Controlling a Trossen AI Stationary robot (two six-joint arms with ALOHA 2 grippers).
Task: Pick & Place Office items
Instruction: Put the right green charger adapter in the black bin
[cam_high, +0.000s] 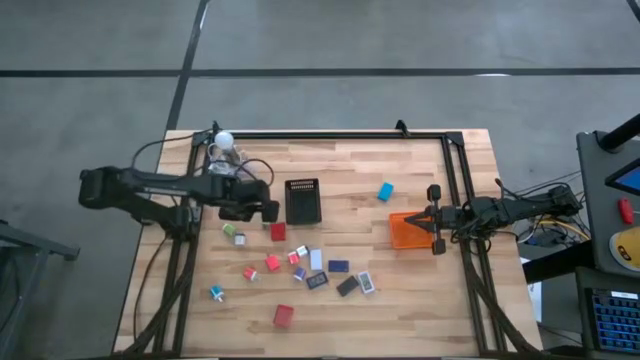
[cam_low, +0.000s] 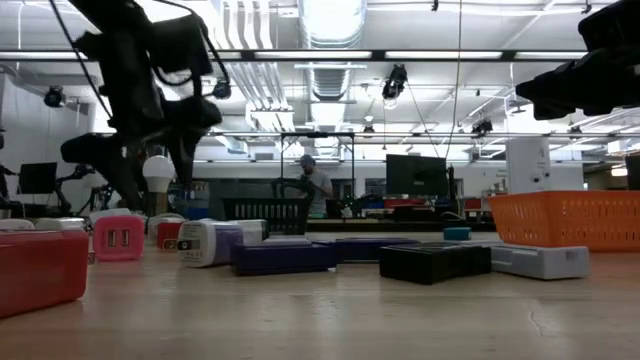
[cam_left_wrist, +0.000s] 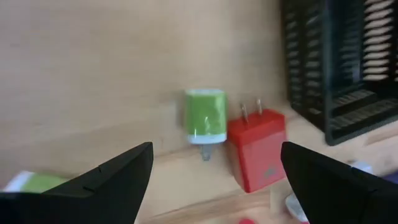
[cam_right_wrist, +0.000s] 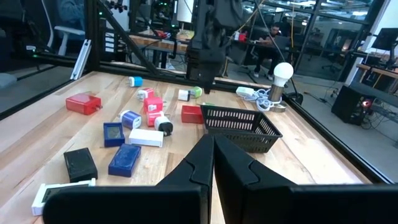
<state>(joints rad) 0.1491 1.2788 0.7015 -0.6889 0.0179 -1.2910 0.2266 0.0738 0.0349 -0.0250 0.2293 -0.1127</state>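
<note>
The office items lie scattered on the wooden table: a green charger (cam_left_wrist: 205, 115) and a red charger (cam_left_wrist: 258, 149) next to each other, with more red, blue, black and white pieces (cam_high: 315, 272) toward the near edge. My left gripper (cam_high: 268, 211) is open and empty above the table, just left of the black mesh tray (cam_high: 303, 201), its fingers (cam_left_wrist: 115, 177) spread wide over the green and red chargers. My right gripper (cam_right_wrist: 211, 152) is shut and empty at the table's right side, by the orange tray (cam_high: 407, 231).
A white bulb with cords (cam_high: 224, 141) lies at the far left corner. A lone blue piece (cam_high: 385, 191) lies between the two trays. A black frame (cam_high: 330, 134) runs along the table's far and side edges. A person (cam_low: 312, 180) sits in the room beyond.
</note>
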